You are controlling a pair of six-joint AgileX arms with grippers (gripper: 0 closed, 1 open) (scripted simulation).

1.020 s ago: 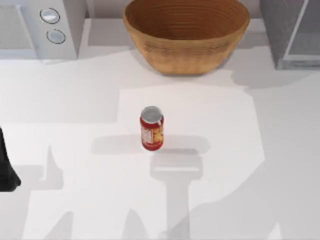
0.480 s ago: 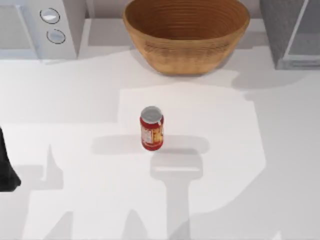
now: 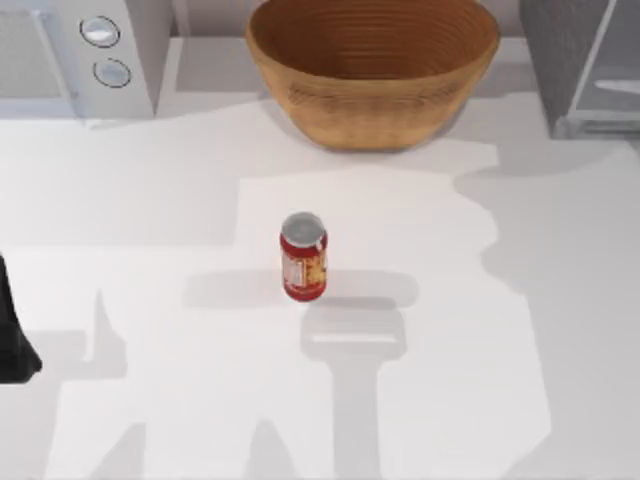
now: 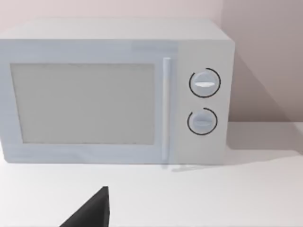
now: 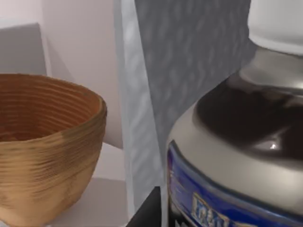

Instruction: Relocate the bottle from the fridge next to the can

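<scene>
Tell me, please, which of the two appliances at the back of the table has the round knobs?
The white microwave at the top view's back left, with two round knobs; the grey speckled fridge at back right shows none.

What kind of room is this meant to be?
Most likely a simulated kitchen counter: a white microwave with two knobs, a grey fridge at the back right, and a woven basket stand along the wall, with a red can on the white table.
</scene>
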